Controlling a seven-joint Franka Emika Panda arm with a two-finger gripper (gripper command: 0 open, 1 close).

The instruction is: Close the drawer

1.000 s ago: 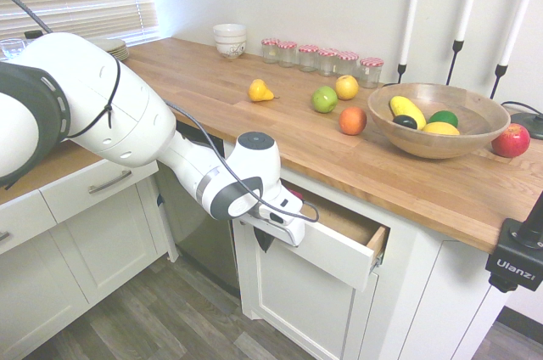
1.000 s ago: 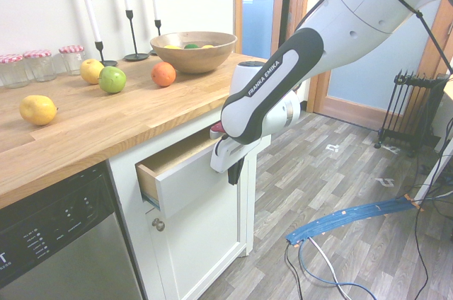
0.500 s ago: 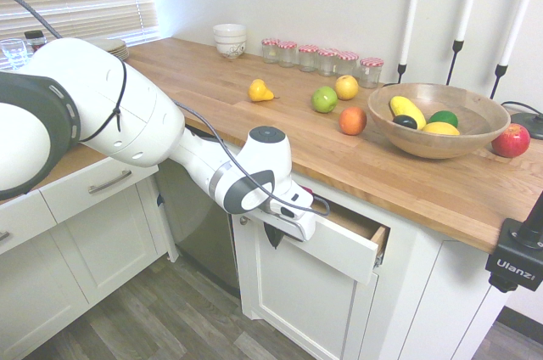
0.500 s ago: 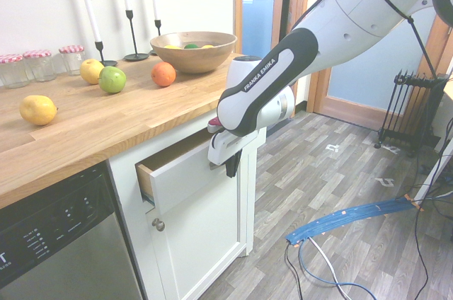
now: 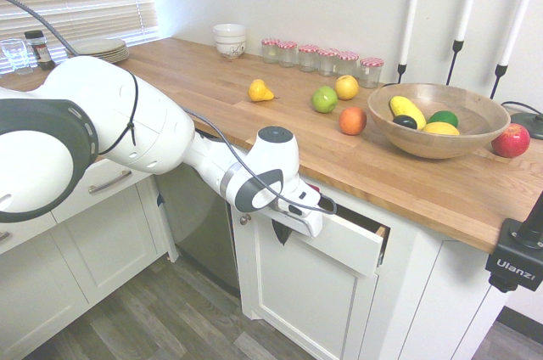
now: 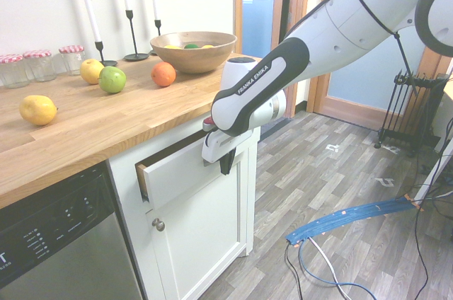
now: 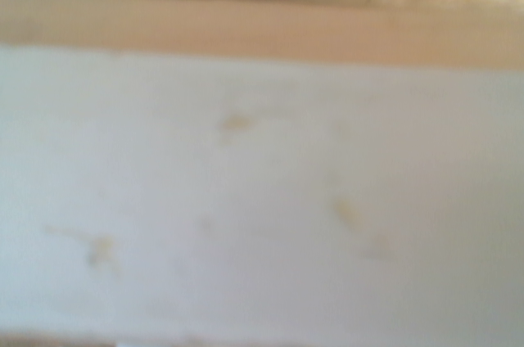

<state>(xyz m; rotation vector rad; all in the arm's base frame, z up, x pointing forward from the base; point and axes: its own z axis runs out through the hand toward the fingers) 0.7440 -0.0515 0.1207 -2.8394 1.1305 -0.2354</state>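
The drawer (image 5: 352, 246) juts a short way out from under the wooden countertop, showing only a narrow strip of its wooden side. Its flat white front (image 6: 173, 172) faces the room. My gripper (image 5: 282, 231) is shut, its dark fingers pointing down, and it presses against the drawer front near its middle. In the second exterior view the gripper (image 6: 226, 162) sits near the front's middle. The wrist view is filled by the blurred white drawer front (image 7: 262, 200) with a wooden band above it.
A white cabinet door (image 6: 191, 243) with a small knob is below the drawer, and a dishwasher (image 6: 56, 243) stands beside it. On the countertop (image 5: 212, 80) are loose fruit, a wooden fruit bowl (image 5: 437, 120), jars and candlesticks. Open floor (image 6: 333, 201) lies in front.
The drawer has slid inward over the last second, from well open to a small gap. My shut gripper has moved toward the cabinet with the drawer front.
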